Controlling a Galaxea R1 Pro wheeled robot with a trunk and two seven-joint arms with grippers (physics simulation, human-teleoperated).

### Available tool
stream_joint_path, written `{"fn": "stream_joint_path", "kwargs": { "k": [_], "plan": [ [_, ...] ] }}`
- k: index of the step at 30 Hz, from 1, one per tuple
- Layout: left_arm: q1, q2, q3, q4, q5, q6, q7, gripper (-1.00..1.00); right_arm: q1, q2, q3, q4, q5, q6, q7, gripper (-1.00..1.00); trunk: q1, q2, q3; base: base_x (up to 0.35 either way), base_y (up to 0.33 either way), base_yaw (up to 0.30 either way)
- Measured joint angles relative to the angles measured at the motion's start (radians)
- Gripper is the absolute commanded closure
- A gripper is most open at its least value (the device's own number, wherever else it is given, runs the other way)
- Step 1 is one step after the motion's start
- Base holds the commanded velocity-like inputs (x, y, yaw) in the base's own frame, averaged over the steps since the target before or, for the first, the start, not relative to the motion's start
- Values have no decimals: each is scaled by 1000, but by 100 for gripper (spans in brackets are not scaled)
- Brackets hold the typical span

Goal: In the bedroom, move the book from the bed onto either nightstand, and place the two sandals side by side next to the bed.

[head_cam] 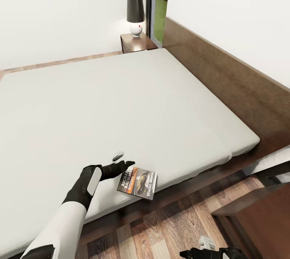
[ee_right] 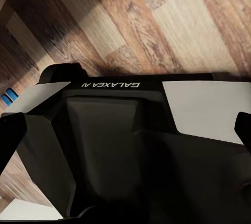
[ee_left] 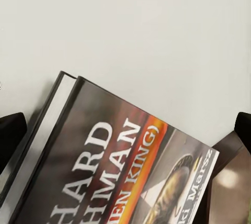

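At the bed edge, left jaws spread beside the book.

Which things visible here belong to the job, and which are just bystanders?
Job:
- book, at the mattress edge
- bed
- far nightstand
- near nightstand
- left pincer, at the book
- blue bits on the floor, maybe sandals; too small to tell

Bystanders:
- lamp on the far nightstand
- window
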Motion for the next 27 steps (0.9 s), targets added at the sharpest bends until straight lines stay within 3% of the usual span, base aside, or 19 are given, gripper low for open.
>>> {"fn": "stream_joint_path", "kwargs": {
  "k": [27],
  "plan": [
    [0, 0, 0, 0, 0, 0, 0, -100, 0, 0, 0, 0, 0, 0, 0, -100, 0, 0, 0, 0, 0, -45]
  ]
}}
